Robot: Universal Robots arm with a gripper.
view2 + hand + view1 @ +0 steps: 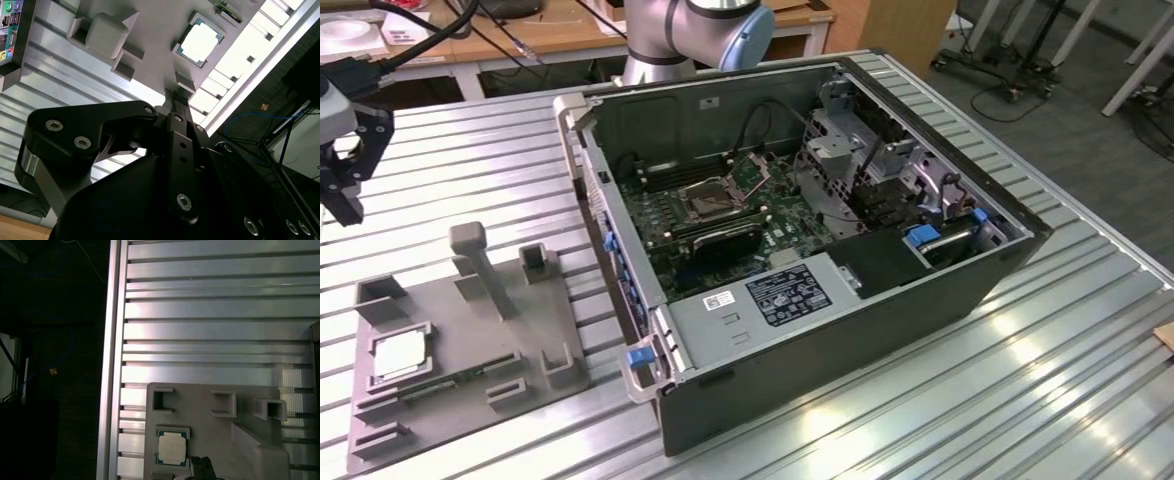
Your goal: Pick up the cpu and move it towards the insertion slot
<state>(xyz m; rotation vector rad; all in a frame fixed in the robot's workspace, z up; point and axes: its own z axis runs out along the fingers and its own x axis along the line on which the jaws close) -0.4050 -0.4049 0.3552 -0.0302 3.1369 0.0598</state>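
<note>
The cpu is a small silvery square chip lying flat in a pocket of the grey plastic tray at the exterior view's left. Both wrist views look down on the cpu. My black gripper hangs above the table beyond the tray, well clear of the chip. Its fingertips meet with nothing between them, and the gripper shows well away from the chip. The insertion slot is a square socket with a silver frame on the green motherboard inside the open computer case.
The tray carries tall grey posts and a thin green memory stick. The ribbed metal table ends at an edge rail near the tray. The arm's base stands behind the case.
</note>
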